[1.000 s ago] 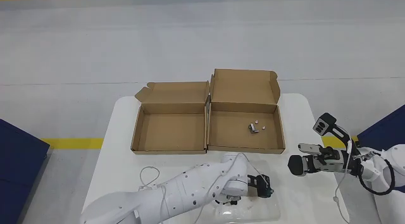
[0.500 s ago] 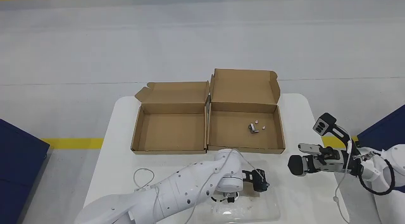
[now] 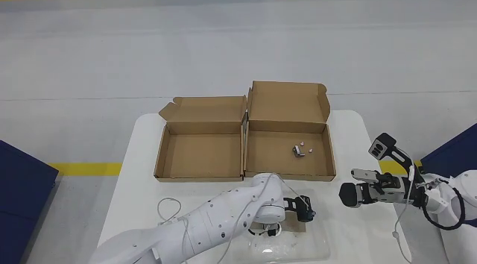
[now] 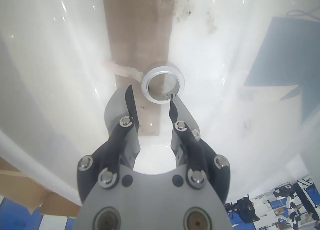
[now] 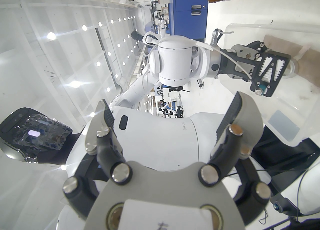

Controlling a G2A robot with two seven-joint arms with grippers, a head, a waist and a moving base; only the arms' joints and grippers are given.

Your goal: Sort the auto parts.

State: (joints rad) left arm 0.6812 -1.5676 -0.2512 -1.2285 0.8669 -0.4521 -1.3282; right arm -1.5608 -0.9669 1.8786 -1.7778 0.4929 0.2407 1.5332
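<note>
A silver metal ring [image 4: 163, 84] lies in a clear plastic tray [image 3: 317, 247] at the table's near edge. My left gripper [image 4: 152, 105] hangs open over the tray, its fingertips [image 4: 130, 102] just short of the ring, one tip at its rim. In the top view the left gripper [image 3: 302, 210] sits above the tray's far side. From the right wrist view the left gripper [image 5: 271, 70] shows side-on with the ring [image 5: 292, 69] at its tip. My right gripper [image 5: 172, 116] stands open and empty to the right of the tray [image 3: 347, 194].
Two open cardboard boxes stand side by side at the back of the table: the left box [image 3: 200, 156] empty, the right box [image 3: 257, 156] holding a few small metal parts [image 3: 300, 147]. A brown strip [image 4: 140, 28] lies under the tray.
My left gripper has shifted slightly left and toward the boxes over the tray. The right arm has stayed still.
</note>
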